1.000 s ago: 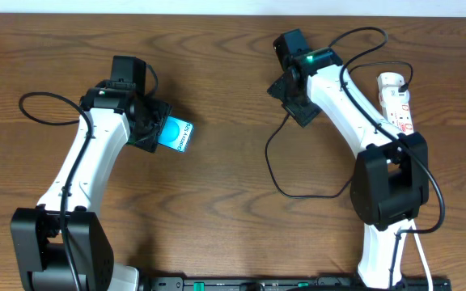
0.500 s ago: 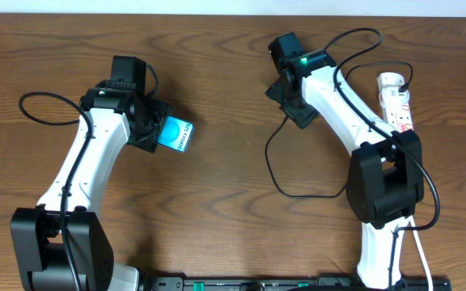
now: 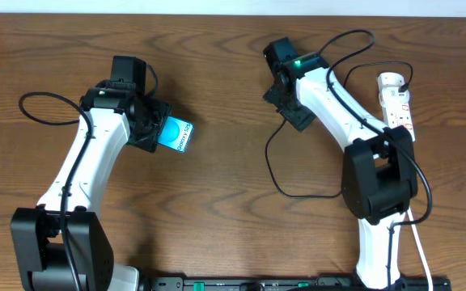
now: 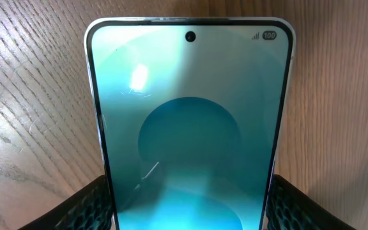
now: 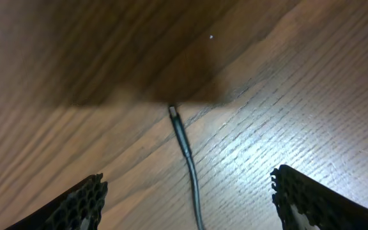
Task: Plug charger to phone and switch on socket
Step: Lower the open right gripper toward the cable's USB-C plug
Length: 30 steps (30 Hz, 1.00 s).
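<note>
Teal phone (image 3: 176, 134) sits at left, clamped between the pads (image 4: 98, 206) of the left gripper (image 3: 148, 129), which is closed on its sides. The camera-hole end sits under the gripper. From overhead its long axis runs roughly left-right, free end pointing right toward the table (image 3: 217, 226) middle. The port end is the free end, in view here. The phone is lifted off the wood.

Next right, the charger (image 3: 270, 162) loops as a thin black cable on the table and runs up under the right gripper (image 3: 291, 101). In the wrist view that gripper (image 5: 188, 179) is wide open and holds nothing. The cable lies on the wood between the two fingers, with the tip (image 5: 173, 112) just ahead of them. The tip points straight away from the wrist, so the cable's axis lines up with the gripper's reach. Closing would likely pinch across the cable behind the tip. The right arm is clearly the nearer one, and the phone is well apart to its left.

Far right, the socket (image 3: 397, 101) lies long-axis near-to-far, untouched, beside the right arm.
</note>
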Tool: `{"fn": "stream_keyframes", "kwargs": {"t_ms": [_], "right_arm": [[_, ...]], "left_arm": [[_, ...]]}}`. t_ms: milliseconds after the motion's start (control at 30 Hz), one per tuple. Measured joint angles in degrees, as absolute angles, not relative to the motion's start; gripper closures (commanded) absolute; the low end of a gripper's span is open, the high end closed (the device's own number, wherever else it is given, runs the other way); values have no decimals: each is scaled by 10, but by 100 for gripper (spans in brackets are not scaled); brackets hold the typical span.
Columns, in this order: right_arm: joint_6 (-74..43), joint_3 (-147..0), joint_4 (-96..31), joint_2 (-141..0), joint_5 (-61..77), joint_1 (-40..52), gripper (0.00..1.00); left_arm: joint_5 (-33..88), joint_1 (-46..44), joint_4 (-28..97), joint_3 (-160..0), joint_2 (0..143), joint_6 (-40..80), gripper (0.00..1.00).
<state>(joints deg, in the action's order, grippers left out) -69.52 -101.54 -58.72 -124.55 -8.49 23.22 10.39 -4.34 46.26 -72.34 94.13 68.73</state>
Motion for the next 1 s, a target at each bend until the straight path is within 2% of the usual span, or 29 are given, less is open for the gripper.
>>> {"fn": "stream_keyframes", "kwargs": {"t_ms": [200,900,1000], "right_arm": [[-695,-1015,-587,-1264,-85,232,21],[-695,-1015,-583,-1299,-83,232,22],[-695,-1015,-580,-1299,-82,232,27]], "left_arm": [[104,-43,463,-723,941,687,93],[104,-43,463,-723,941,686,93],[104,-43,463,-723,941,686,92]]}}
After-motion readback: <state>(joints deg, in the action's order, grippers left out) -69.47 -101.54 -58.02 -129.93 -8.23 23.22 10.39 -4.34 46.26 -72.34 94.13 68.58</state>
